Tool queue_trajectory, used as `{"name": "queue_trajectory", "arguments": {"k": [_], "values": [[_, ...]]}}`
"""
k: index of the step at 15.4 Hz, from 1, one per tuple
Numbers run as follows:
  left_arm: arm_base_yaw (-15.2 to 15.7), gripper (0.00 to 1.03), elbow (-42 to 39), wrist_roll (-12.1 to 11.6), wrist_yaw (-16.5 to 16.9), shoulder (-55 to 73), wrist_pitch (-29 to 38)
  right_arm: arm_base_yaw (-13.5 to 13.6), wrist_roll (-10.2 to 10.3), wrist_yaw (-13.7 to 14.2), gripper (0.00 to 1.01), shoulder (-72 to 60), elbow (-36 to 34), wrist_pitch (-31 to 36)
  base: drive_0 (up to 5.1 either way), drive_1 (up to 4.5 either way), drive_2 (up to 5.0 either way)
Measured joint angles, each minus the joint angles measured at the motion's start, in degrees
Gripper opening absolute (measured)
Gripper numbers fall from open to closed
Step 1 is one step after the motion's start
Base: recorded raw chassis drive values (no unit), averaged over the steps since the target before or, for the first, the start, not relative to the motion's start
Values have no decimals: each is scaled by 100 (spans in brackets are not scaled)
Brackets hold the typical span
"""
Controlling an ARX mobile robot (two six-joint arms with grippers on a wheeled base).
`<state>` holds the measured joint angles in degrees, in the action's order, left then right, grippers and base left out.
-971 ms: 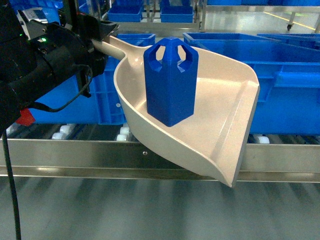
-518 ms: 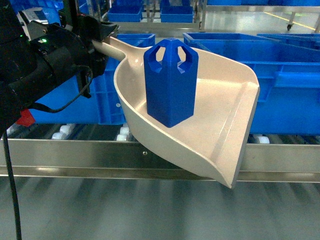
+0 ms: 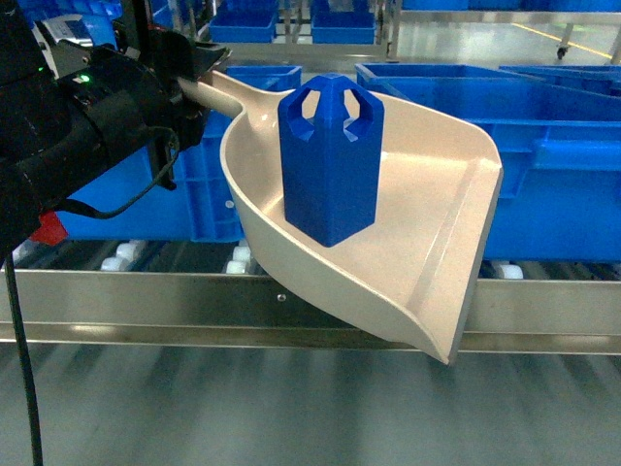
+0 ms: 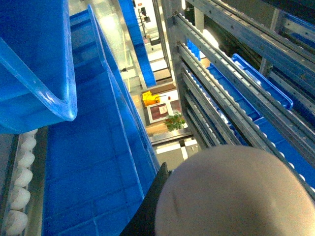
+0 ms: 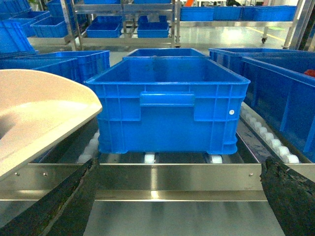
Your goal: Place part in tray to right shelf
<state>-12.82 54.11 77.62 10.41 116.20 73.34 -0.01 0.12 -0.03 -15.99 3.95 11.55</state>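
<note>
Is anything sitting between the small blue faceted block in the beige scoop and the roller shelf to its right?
A large blue plastic crate stands on the rollers there. The small blue faceted block stands upright in the beige scoop, whose handle is at the left gripper. Nothing else visible intervenes.

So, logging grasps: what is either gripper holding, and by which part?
The left gripper holds the tray by its handle, part standing inside; the right gripper holds nothing.

Our left arm (image 3: 87, 116) reaches in from the left with its gripper (image 3: 199, 73) clamped on the handle of the tray (image 3: 388, 262), while our right gripper (image 5: 179, 196) hangs free, its two fingers (image 5: 69, 201) spread wide apart.
</note>
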Motion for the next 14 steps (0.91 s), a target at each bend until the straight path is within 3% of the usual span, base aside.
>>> {"name": "queue_trajectory", "arguments": {"k": [14], "values": [[0, 12, 0, 0, -2, 0, 0, 0, 0, 2, 98, 0, 0, 0, 0, 0, 0]]}}
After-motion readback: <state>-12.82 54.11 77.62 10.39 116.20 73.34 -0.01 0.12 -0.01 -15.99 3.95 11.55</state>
